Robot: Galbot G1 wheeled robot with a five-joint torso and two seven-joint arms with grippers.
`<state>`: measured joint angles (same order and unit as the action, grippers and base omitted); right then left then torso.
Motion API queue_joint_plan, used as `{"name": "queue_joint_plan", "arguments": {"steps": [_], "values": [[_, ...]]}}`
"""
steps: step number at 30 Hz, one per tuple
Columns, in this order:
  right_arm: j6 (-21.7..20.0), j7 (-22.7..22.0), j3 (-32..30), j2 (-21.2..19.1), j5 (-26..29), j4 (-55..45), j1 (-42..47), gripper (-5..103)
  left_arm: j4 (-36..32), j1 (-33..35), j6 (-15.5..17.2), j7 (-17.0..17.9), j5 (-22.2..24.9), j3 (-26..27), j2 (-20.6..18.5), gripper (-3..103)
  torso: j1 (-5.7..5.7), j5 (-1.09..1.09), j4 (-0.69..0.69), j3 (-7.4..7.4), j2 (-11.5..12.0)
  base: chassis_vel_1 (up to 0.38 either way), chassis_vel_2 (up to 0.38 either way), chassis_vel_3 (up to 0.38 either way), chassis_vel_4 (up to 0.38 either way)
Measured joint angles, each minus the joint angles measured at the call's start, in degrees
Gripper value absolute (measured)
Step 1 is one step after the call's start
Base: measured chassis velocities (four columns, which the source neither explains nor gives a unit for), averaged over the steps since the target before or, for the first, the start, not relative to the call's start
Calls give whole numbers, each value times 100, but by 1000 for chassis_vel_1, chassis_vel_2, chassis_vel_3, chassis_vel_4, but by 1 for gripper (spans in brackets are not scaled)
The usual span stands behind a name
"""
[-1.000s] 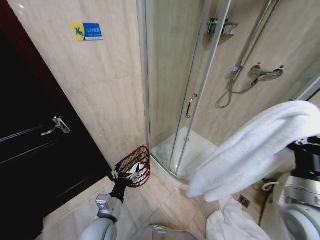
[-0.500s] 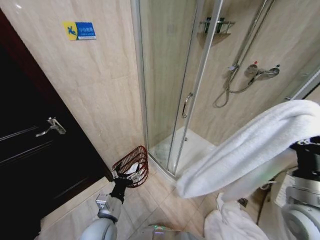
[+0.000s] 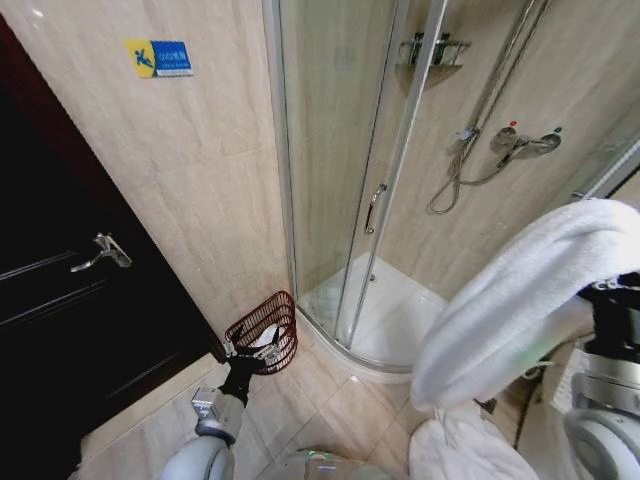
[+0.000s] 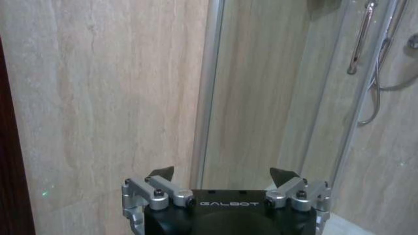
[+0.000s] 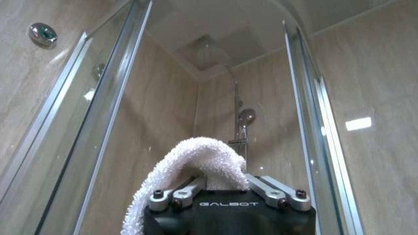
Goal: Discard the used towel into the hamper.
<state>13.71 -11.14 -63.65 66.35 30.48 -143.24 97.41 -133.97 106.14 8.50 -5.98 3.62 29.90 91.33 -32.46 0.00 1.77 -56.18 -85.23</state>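
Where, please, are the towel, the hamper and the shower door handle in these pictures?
towel (image 3: 520,300), head view, the middle of its draped fold.
hamper (image 3: 262,325), head view, its ribbed inner wall near the rim.
shower door handle (image 3: 375,208), head view, the middle of the bar.

A dark door with a metal lever handle stands beside a beige tiled wall bearing a blue-and-yellow sign, next to a glass shower enclosure with a wall-mounted mixer and hose.
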Motion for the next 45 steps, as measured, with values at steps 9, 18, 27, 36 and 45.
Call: {"name": "queue_joint_plan", "arguments": {"steps": [9,18,27,36,45], "values": [[62,12,-6,20,4,0,-4,8,0,1,0,0,0,0,0,99,1,-2,0,-4,-16,112,-111,-140,129],[70,49,8,41,14,0,-7,8,0,0,0,0,0,0,0,99,-14,0,-1,-13,-20,39,-43,-53,52],[177,53,9,40,24,0,-56,8,0,0,0,0,0,0,0,99,-11,-1,0,-13,-21,17,-23,-13,28],[182,91,10,52,-15,0,-62,8,0,1,0,0,0,0,0,99,-8,-1,0,-12,-26,44,-29,-41,31],[392,473,76,44,-26,0,-42,8,0,0,0,0,0,0,0,99,-91,-1,-1,-111,-214,0,0,0,0]]}}
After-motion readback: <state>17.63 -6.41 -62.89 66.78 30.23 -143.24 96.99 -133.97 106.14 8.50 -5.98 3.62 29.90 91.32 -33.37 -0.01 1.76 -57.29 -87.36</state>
